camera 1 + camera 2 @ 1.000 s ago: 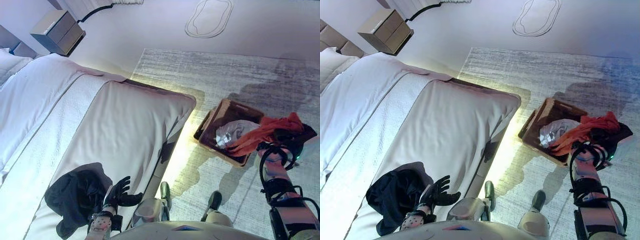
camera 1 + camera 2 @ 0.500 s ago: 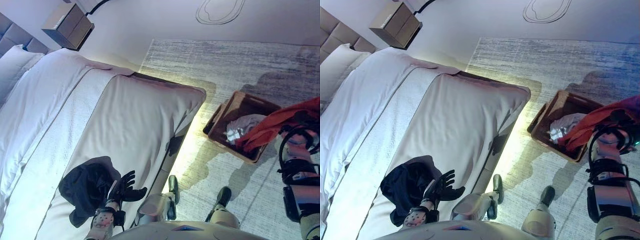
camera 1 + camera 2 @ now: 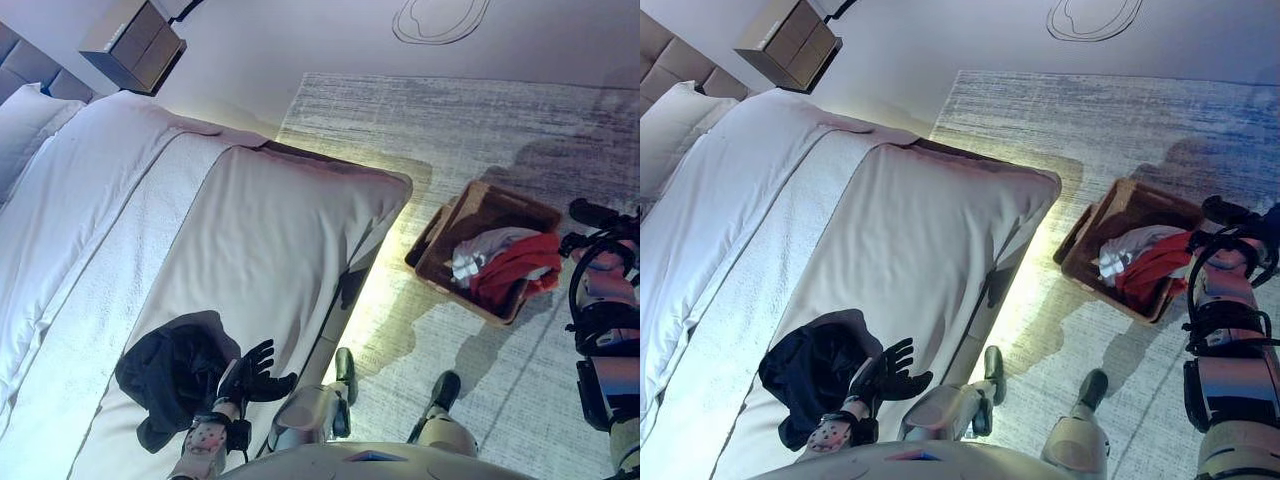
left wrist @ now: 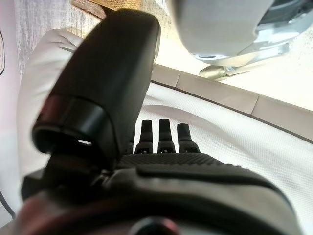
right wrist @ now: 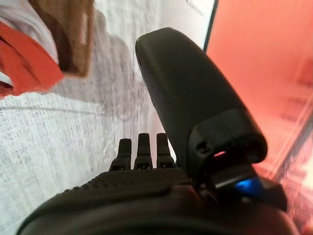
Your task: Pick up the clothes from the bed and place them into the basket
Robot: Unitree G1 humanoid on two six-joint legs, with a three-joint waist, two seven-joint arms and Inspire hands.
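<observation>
A dark garment (image 3: 165,378) lies bunched on the white bed (image 3: 200,250) near its foot. My left hand (image 3: 250,371) hovers open over the bedspread just right of the garment, fingers straight and holding nothing. A brown basket (image 3: 480,250) stands on the rug beside the bed. A red garment (image 3: 512,272) and a white one (image 3: 478,253) lie inside it, the red one draped over the near rim. My right hand (image 3: 592,213) hovers open to the right of the basket, empty, with straight fingers (image 5: 139,147) over the rug.
A grey rug (image 3: 450,150) covers the floor around the basket. A wooden nightstand (image 3: 130,40) stands at the head of the bed, and a pillow (image 3: 25,110) lies at the far left. A pale oval outline (image 3: 440,18) marks the floor beyond the rug.
The red garment has dropped from my right hand into the basket, and that hand is now open and empty. The left hand has stayed in place.
</observation>
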